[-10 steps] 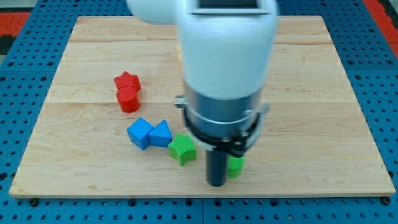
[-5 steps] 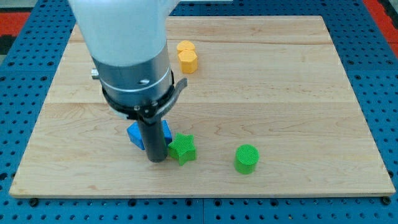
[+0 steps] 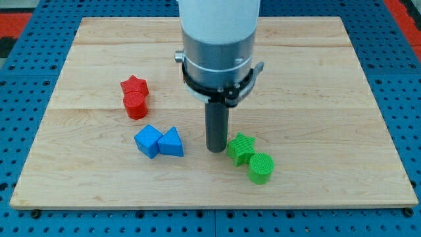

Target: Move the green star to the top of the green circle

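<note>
Camera view: green star (image 3: pixel 241 147) touching green circle (image 3: pixel 261 167), sitting at the circle's upper-left rather than straight above. My tip (image 3: pixel 216 150) just left of the star, nothing gripped since no pincer on this rod. Looks mostly done; probably needs a small nudge rightward.

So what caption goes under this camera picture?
My tip sits just left of the green star, which touches the green circle from its upper left.

Green star (image 3: pixel 241 148) touching green circle (image 3: pixel 260 167) — board's (image 3: pixel 342 99) right side open
</note>
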